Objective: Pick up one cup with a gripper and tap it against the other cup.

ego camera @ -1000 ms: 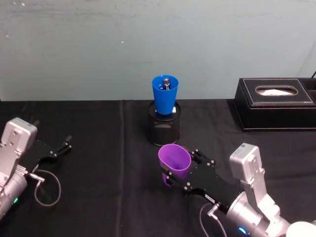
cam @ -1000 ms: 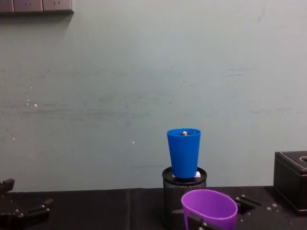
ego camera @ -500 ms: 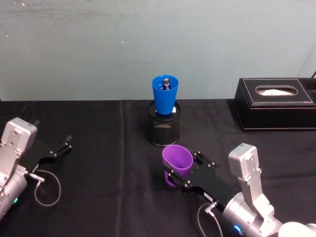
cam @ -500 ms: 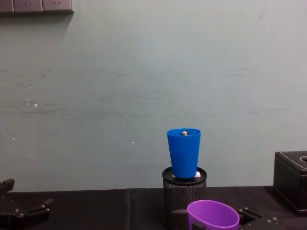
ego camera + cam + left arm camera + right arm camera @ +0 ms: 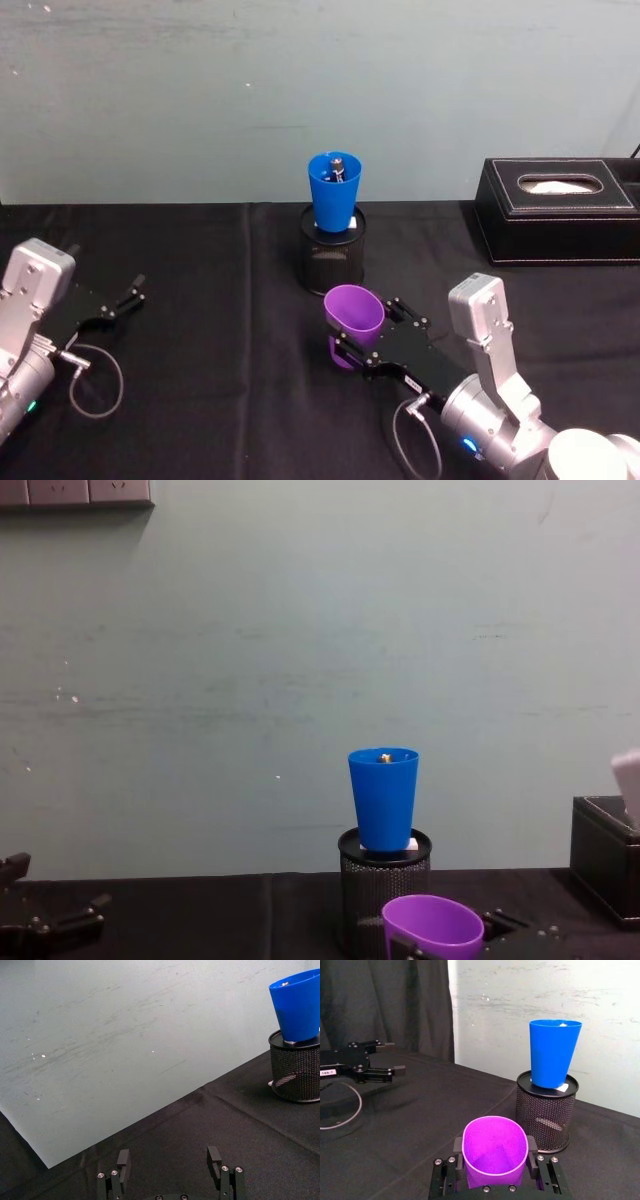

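Note:
The purple cup (image 5: 352, 312) is tilted, its mouth facing up. My right gripper (image 5: 365, 328) is shut on it, a finger (image 5: 532, 1147) pressing each side of the purple cup (image 5: 495, 1152). It shows low in the chest view, the purple cup (image 5: 432, 925) in front of the holder. The blue cup (image 5: 334, 190) stands upright on top of the mesh holder (image 5: 333, 262), a short gap beyond the purple one. The blue cup (image 5: 553, 1052) has something small inside. My left gripper (image 5: 138, 290) rests open on the table at the far left, its gap (image 5: 168, 1157) holding nothing.
A black tissue box (image 5: 555, 210) stands at the back right. A grey cable (image 5: 95, 380) loops on the black cloth by the left arm. A pale wall runs close behind the holder.
My right arm has shifted left, carrying the purple cup a little nearer the mesh holder and lower in the chest view. The left arm and the blue cup have not moved.

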Robot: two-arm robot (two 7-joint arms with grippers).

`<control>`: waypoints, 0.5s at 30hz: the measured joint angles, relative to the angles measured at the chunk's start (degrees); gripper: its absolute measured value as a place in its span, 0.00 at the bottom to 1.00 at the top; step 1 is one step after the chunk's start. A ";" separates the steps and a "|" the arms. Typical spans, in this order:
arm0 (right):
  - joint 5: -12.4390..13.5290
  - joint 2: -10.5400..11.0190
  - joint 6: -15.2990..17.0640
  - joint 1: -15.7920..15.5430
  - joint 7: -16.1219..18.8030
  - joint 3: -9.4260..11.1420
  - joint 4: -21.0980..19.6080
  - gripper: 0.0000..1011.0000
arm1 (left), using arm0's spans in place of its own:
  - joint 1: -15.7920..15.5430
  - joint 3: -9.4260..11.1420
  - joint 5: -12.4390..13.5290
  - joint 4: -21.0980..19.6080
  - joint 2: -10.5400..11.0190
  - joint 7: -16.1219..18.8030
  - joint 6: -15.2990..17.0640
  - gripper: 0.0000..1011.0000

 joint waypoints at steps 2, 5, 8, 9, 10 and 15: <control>-0.08 -0.24 0.07 0.48 0.08 -0.03 0.64 0.71 | 0.00 0.00 0.00 0.00 0.00 0.00 0.00 0.99; -0.25 -0.59 0.04 0.99 0.22 -0.07 1.46 0.71 | 0.00 0.00 0.00 0.00 0.00 0.00 0.00 0.99; -0.27 -0.91 -0.27 1.45 0.42 -0.07 2.47 0.71 | 0.00 0.00 0.00 0.00 0.00 0.00 0.00 0.99; -0.26 -0.99 -0.35 1.56 0.47 -0.06 2.73 0.71 | 0.00 0.00 0.00 0.00 0.00 0.00 0.00 0.99; -0.25 -1.04 -0.45 1.63 0.52 -0.04 2.92 0.71 | 0.00 0.00 0.00 0.00 0.00 0.00 0.00 0.99; -0.02 -1.52 -1.06 2.13 0.91 0.03 4.42 0.71 | 0.00 0.00 0.00 0.00 0.00 0.00 0.00 0.99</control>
